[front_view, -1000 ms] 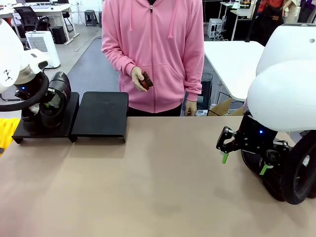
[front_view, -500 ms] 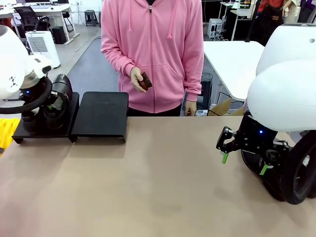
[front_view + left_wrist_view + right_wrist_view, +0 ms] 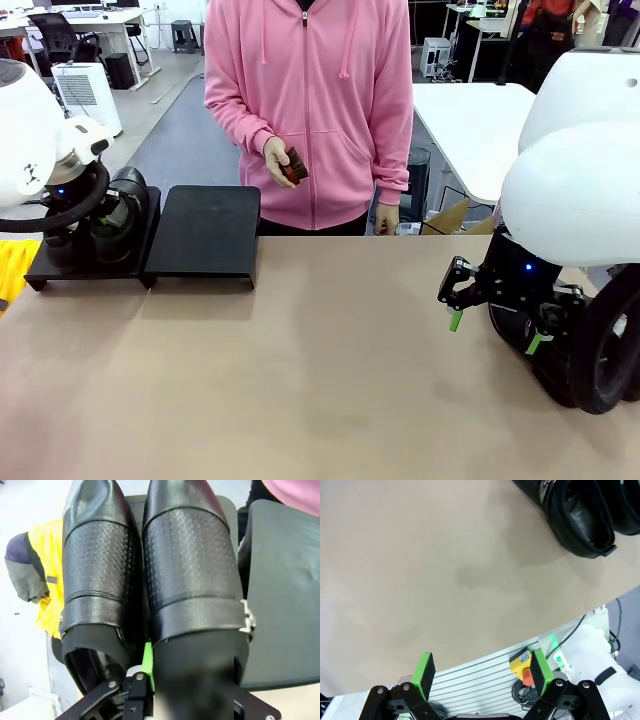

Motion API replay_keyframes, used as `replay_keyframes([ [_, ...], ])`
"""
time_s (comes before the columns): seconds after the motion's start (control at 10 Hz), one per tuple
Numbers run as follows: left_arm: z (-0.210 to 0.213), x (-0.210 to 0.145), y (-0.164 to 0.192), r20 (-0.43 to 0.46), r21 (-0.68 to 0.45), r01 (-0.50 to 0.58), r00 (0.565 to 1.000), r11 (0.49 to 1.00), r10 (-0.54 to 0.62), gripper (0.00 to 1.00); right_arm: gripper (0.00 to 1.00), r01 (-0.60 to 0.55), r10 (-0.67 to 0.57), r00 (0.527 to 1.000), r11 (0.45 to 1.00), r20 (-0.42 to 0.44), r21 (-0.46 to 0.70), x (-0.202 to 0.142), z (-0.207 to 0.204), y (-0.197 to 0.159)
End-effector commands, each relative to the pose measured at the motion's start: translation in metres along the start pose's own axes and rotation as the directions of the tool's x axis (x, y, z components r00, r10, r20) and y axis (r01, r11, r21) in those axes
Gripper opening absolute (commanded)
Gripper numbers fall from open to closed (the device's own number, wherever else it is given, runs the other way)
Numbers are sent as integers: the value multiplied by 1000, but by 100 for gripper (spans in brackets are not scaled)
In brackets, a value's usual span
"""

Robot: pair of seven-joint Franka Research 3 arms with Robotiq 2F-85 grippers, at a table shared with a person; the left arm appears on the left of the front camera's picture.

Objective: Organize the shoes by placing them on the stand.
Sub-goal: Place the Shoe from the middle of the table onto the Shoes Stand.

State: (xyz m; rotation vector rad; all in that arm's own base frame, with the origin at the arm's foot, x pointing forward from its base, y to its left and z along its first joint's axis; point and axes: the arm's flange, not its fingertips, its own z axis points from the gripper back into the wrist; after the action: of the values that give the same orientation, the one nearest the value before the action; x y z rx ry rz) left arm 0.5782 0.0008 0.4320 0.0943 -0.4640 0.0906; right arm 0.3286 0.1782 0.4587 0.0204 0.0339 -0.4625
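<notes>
Two shoes now stand side by side on the stand's left panel, since the left gripper has lowered the second shoe it clamps, ready for release, while the right gripper waits open near another shoe.

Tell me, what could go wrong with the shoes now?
1. The left gripper has a green finger tucked between one shoe and its neighbour on the stand; pulling out might drag or tip either.
2. More shoes lie near the edge of the table under the right arm, with the open right gripper close; a clumsy move could nudge them off.
</notes>
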Motion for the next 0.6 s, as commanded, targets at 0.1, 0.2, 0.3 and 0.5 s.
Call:
replay_keyframes([
  [0.1,1,6,-5,13,53,7,1000,999,-8,71,100,-1,1,1000,1000,3,11,2,2,2],
  [0.2,6,5,-10,29,62,14,999,998,-16,71,100,-1,1,1000,1000,3,11,2,2,2],
  [0.3,13,4,-13,39,65,18,999,998,-21,71,100,-1,1,1000,1000,3,11,2,2,2],
  [0.5,5,2,-9,18,25,29,999,999,-29,71,100,-1,1,1000,1000,3,11,2,2,2],
])
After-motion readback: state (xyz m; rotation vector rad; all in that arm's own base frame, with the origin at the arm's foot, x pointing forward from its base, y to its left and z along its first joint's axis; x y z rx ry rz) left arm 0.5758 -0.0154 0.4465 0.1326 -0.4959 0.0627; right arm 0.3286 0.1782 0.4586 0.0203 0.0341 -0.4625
